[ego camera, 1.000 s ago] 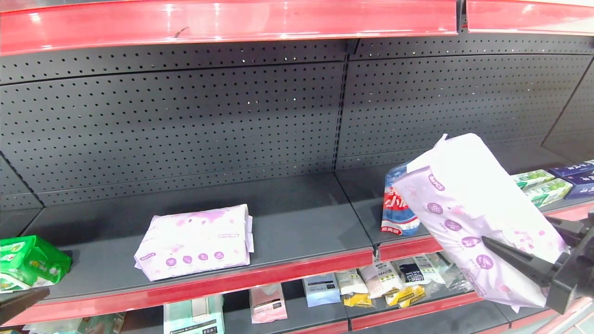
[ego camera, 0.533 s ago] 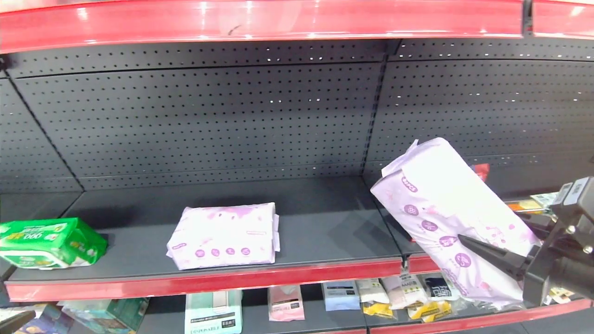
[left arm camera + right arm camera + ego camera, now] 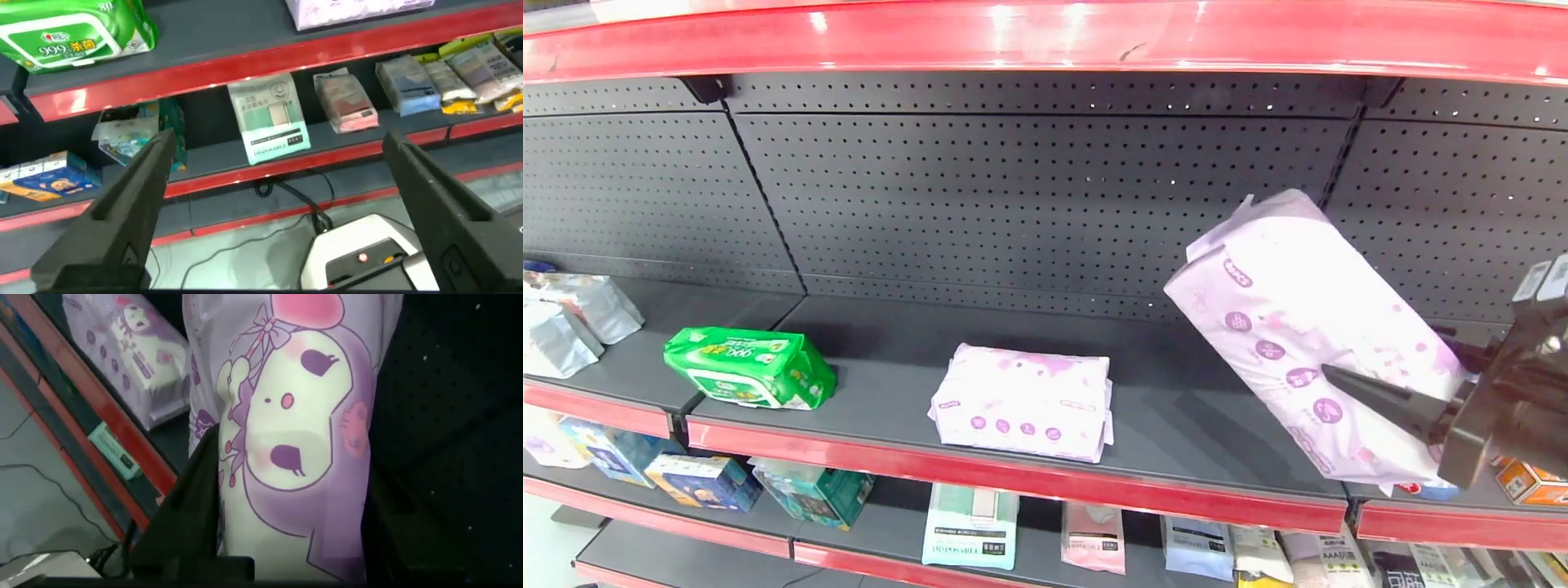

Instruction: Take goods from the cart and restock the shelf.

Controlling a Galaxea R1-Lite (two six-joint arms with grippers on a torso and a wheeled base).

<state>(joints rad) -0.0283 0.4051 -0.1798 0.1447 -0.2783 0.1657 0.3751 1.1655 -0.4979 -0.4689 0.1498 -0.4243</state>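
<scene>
My right gripper (image 3: 1409,408) is shut on a large white-and-purple pack (image 3: 1307,335), holding it tilted in the air over the right part of the dark shelf (image 3: 890,359). In the right wrist view the held pack (image 3: 302,433) shows a cartoon face, clamped between dark fingers (image 3: 192,506). A matching purple pack (image 3: 1023,402) lies flat on the shelf to the left of the held one; it shows too as a purple pack (image 3: 122,351) in the right wrist view. My left gripper (image 3: 278,204) hangs open and low before the lower shelves, holding nothing.
A green wipes pack (image 3: 750,367) lies left on the shelf, also the green pack (image 3: 73,37) in the left wrist view. Silver bags (image 3: 572,314) sit at far left. Small packets (image 3: 970,527) fill the lower shelf. A red shelf lip (image 3: 1013,482) fronts the board.
The head camera has swung left, so the whole shelf shifted right in the picture. The held pack stays in my right gripper and sits slightly higher.
</scene>
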